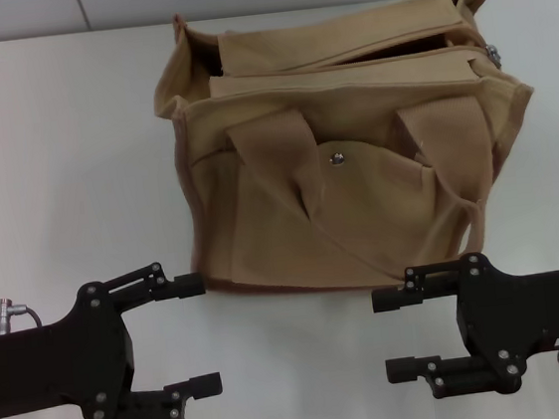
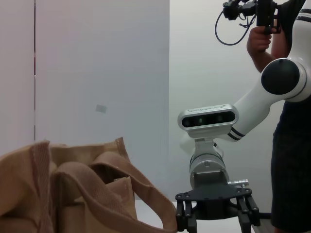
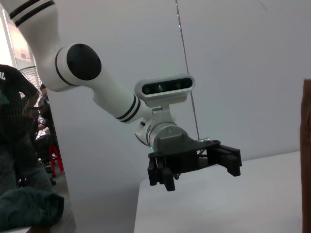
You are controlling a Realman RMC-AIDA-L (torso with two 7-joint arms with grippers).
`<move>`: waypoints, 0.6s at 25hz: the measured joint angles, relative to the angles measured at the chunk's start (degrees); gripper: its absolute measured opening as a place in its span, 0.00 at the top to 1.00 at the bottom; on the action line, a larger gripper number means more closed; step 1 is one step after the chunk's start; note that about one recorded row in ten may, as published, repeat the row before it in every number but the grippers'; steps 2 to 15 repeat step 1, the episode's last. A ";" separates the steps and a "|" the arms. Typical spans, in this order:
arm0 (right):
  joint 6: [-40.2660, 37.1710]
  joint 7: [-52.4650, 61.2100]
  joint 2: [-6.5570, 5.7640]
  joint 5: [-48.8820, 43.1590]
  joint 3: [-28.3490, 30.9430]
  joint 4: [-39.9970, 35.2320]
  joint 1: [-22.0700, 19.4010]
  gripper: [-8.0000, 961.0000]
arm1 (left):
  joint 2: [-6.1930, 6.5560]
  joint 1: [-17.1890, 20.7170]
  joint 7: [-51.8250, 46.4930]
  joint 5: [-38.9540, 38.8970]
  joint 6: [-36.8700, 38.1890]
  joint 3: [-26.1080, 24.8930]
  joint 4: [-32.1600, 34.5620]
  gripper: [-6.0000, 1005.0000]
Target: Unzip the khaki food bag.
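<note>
**Khaki food bag on the table, both claws spread and empty**

The khaki food bag (image 1: 349, 152) is seen standing upright on the white table (image 1: 65, 162), toward the far middle of the surface in the head view. Its front face is turned toward the robot, with a pocket closed by a metal snap (image 1: 336, 159) and two wide fabric handles (image 1: 276, 155) draped down over that face. A silver zipper pull (image 1: 491, 53) is visible at the top of the bag, at its right end. The top flaps are parted along the middle, and a dark gap is shown between them.

The left claw (image 1: 199, 334) is held low over the table, near the bag's front left corner; its upper fingertip lies just beside the brown base trim, though contact cannot be judged. Its fingers are spread wide with nothing between them. The right claw (image 1: 397, 334) is placed in front of the bag's right half, close to the base, likewise spread wide and empty.

In the left wrist view the bag (image 2: 73, 194) is seen from the side, with the right claw (image 2: 214, 216) beyond it. In the right wrist view the left claw (image 3: 194, 167) is shown above the table, fingers apart.
</note>
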 joint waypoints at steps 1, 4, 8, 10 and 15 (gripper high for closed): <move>0.00 0.00 0.00 0.00 0.00 0.00 0.00 0.35 | 0.00 0.00 0.00 0.00 0.00 0.00 0.00 0.15; 0.00 0.00 0.00 0.00 0.00 0.00 0.00 0.35 | 0.00 0.00 0.00 0.00 0.00 0.00 0.00 0.15; 0.00 0.00 0.00 0.00 0.00 0.00 0.00 0.35 | 0.00 0.00 0.00 0.00 0.00 0.00 0.00 0.15; 0.00 0.00 0.00 0.00 0.00 0.00 0.00 0.35 | 0.00 0.00 0.00 0.00 0.00 0.00 0.00 0.15; 0.00 0.00 0.00 0.00 0.00 0.00 0.00 0.35 | 0.00 0.00 0.00 0.00 0.00 0.00 0.00 0.15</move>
